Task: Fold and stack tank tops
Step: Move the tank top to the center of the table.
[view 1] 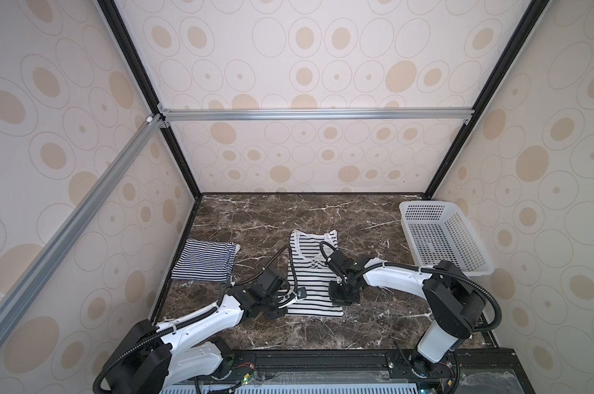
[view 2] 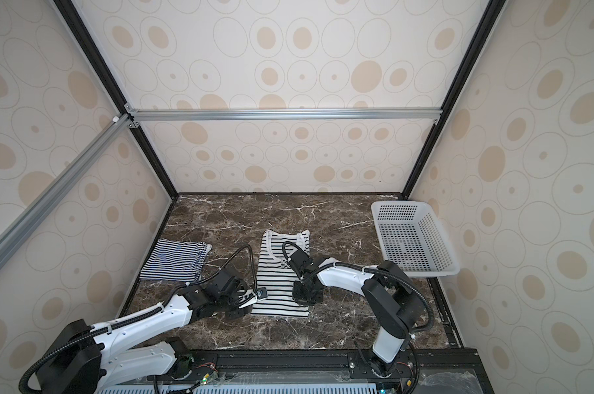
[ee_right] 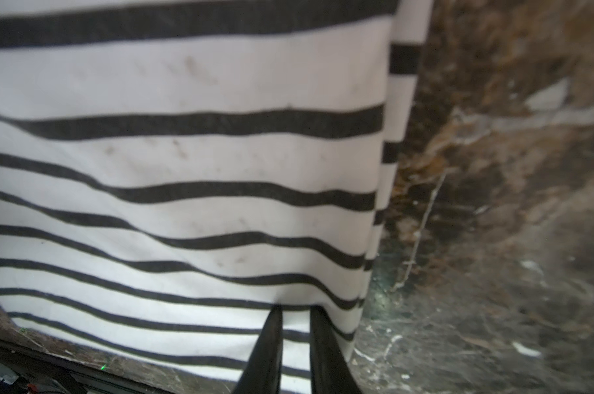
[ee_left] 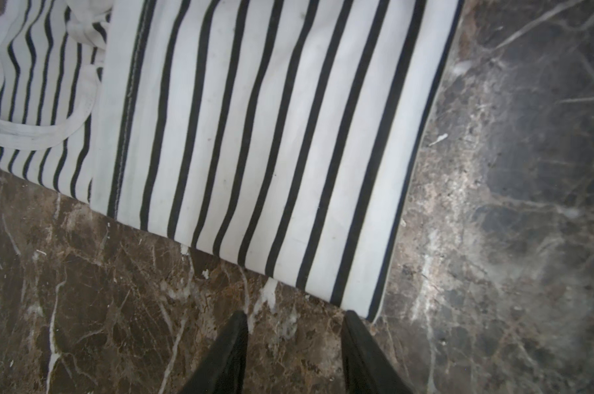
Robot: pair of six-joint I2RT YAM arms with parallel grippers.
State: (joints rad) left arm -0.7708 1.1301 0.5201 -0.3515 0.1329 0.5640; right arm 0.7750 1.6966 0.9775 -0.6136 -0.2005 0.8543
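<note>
Marble worktop (ee_left: 101, 307) below: I see my left pincer (ee_left: 294, 319) parted and empty beside the wide-striped tank top (ee_left: 271, 136); right pincer (ee_right: 295, 312) sits slightly parted on its cloth.

Left arm (view 1: 200, 320) reaches toward two o'clock, left gripper (ee_left: 294, 315) low, jaws apart, empty. Right arm (view 1: 394, 279) extends toward nine o'clock, right gripper (ee_right: 295, 308) slightly open on the wide-striped tank top (ee_right: 186, 85).

Soft, even light; faint shadows on the dark brown marble counter (view 1: 323, 218). Both top views bow near their edges. The right wrist view is blurred, the left wrist view sharper.
</note>
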